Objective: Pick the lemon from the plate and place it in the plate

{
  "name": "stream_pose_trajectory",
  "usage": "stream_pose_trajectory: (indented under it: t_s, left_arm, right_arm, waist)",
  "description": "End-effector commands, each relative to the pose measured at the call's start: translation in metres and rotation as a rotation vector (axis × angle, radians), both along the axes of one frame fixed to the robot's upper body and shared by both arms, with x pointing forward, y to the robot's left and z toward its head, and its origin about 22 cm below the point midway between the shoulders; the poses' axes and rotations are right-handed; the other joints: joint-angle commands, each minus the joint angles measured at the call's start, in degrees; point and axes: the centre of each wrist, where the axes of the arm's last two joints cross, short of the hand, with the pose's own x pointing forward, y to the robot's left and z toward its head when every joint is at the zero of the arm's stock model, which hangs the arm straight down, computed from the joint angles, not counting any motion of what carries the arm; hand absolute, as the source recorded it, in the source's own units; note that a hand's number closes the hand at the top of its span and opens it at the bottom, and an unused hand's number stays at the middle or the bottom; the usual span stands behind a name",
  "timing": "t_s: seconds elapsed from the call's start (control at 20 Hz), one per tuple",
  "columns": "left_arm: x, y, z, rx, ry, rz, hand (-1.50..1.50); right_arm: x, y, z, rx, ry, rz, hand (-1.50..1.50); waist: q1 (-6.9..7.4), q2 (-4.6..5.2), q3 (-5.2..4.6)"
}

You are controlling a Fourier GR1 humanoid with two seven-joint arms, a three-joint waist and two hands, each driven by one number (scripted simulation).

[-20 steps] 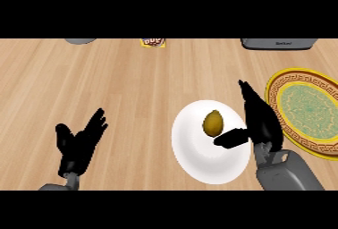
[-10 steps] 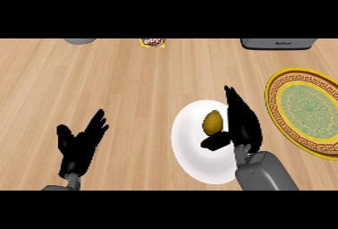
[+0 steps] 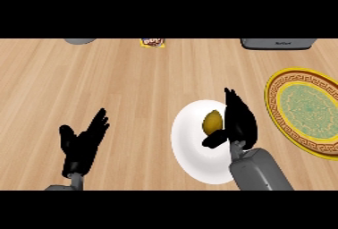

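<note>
On the wooden counter [image 3: 132, 89], our right hand [image 3: 238, 121] holds its fingers together beside the lemon [image 3: 213, 121] on the white plate [image 3: 191, 152].

The desk [image 3: 132, 89] has a light wooden top with the grain running from front to back. On it lies a white plate [image 3: 191, 152] near the front, and to the right of it, apart from it, a yellow plate with a green patterned centre [image 3: 307, 109]. At the far edge stand a grey object [image 3: 80, 41], a small colourful packet [image 3: 152, 42] and a dark grey appliance [image 3: 275, 43], all cut by the view.
</note>
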Motion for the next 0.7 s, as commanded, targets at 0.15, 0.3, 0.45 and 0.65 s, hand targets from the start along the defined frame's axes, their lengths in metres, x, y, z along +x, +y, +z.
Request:
stream_pose_trajectory:
  t_s: [0.15,0.3,0.45,0.65]
  left_arm:
    - [0.003,0.003,-0.004,-0.003,0.027,-0.014,0.0]
    - [-0.016,0.017,-0.022,-0.008,0.039,-0.013,0.0]
    - [0.009,0.011,0.011,-0.011,0.041,-0.003,0.0]
    - [0.003,-0.005,-0.008,-0.008,0.025,-0.002,0.0]
  right_arm:
    - [0.027,0.016,-0.015,-0.003,0.034,0.034,-1.5]
    - [0.022,0.002,-0.026,-0.004,0.063,0.014,-1.5]
    - [0.023,0.008,-0.036,-0.045,0.131,0.12,1.5]
    - [0.022,0.004,-0.038,-0.119,0.084,0.133,1.5]
  waist:
    - [0.13,0.16,-0.13]
    - [0.08,0.14,-0.14]
    - [0.23,0.19,-0.11]
    - [-0.02,0.13,-0.14]
